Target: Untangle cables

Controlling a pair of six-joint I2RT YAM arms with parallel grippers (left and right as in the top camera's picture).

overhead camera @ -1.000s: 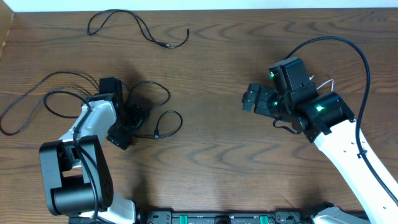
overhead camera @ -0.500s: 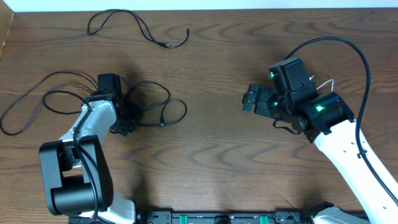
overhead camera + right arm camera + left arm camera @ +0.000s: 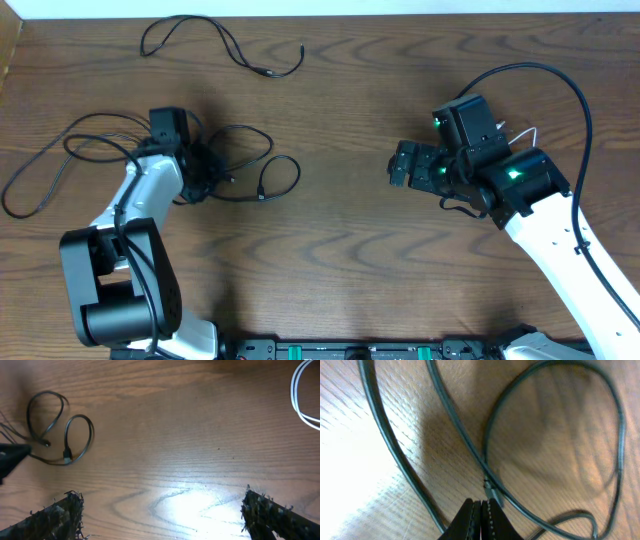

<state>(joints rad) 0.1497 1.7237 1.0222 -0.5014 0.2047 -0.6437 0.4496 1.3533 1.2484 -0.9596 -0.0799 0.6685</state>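
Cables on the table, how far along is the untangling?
Done: a short black cable lies alone at the far edge, the white cable apart by the right arm. In hand: the left gripper is shut at the long black cable. Left: its loops cross one another.

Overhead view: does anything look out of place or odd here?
Only the white cable: a loop pokes out from behind the right arm, far from the black tangle at the left. Nothing looks damaged or spilled.
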